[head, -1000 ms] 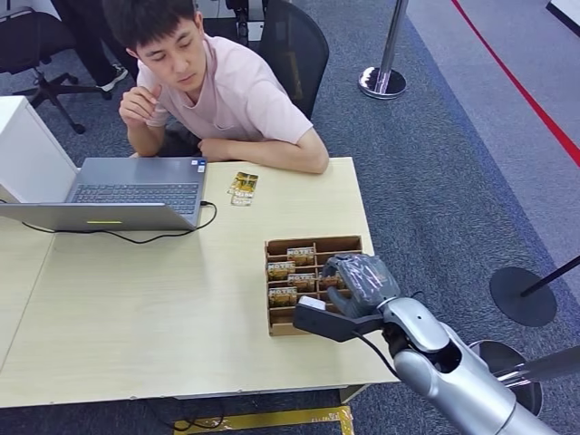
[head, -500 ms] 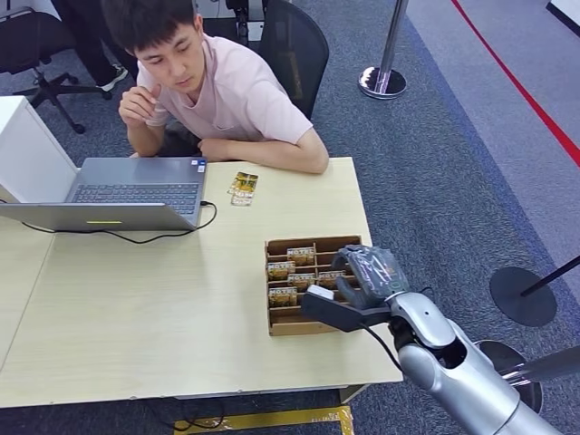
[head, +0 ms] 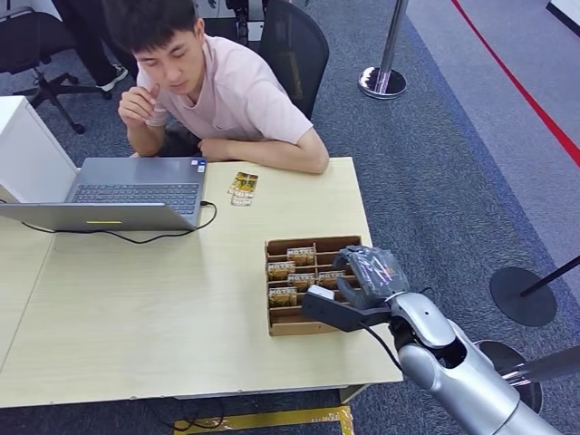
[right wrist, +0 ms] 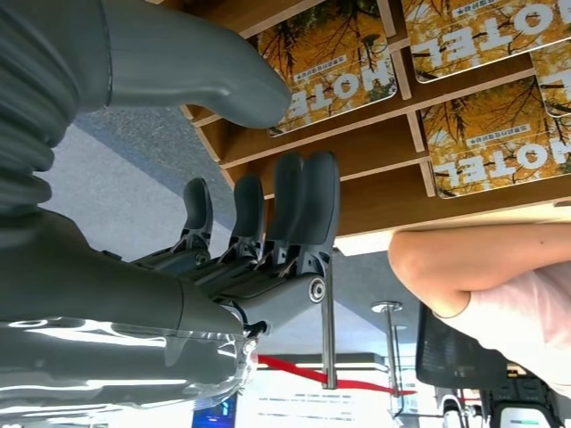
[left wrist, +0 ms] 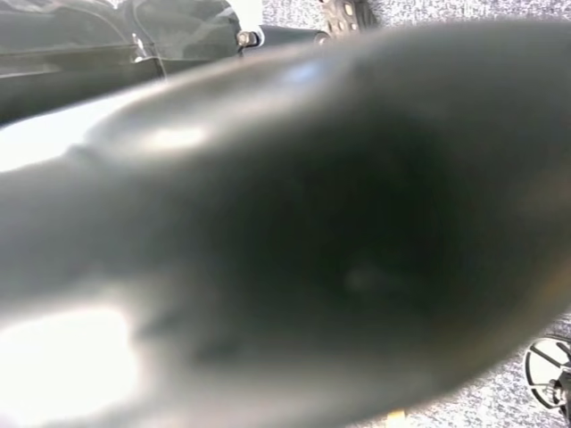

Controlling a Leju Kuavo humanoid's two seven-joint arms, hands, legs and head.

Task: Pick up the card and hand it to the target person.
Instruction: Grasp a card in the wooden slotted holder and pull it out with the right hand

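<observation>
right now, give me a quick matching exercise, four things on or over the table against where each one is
Things:
1. laptop
2. cardboard tray
3. loose cards
4. right hand

Places:
A. over the tray's right end, fingers apart, holding nothing
B. on the table's left part, lid open, cable trailing from it
C. flat on the table by the person's forearm
D. on the table's right part, cards in its slots

Pairs: 1-B, 2-D, 3-C, 4-A
</observation>
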